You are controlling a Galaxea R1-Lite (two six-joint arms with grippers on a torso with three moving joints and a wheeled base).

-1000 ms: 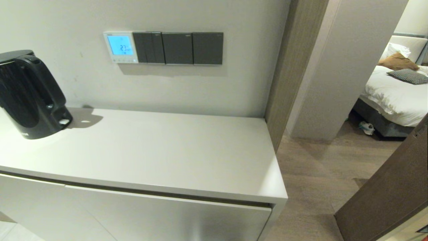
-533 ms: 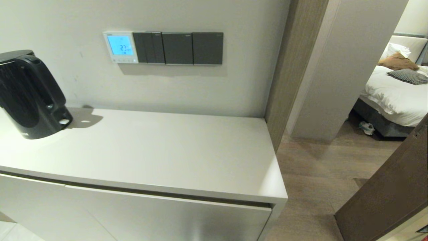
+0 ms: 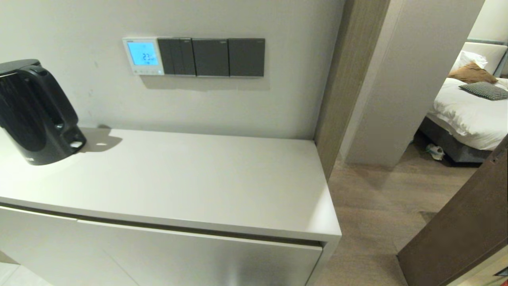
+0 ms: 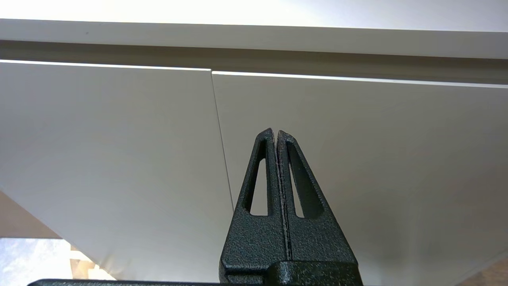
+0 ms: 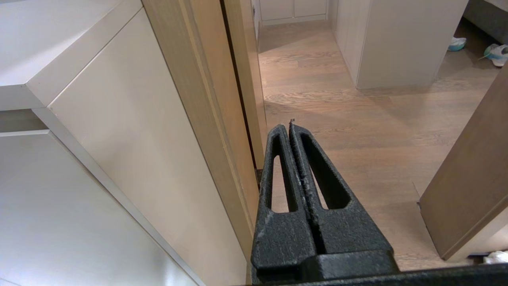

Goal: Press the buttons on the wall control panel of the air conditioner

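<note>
Here the wall control panel (image 3: 143, 56) sits on the far wall, above the white cabinet (image 3: 190, 182), w/ its screen lit blue and showing digits. The buttons (image 3: 146, 72) run along its lower edge, below the screen. Just on its right are three dark grey switch plates (image 3: 211, 57), touching side by side. A black kettle (image 3: 35, 112) stands on the cabinet top at far left.

No arm shows in the head view. The left gripper (image 4: 276, 133) is clenched w/ nothing between the fingers, low in front of the cabinet doors (image 4: 119, 139). The right gripper (image 5: 288, 126) is also clenched and empty, near the cabinet's right corner, over the wood floor (image 5: 357, 119).
</note>
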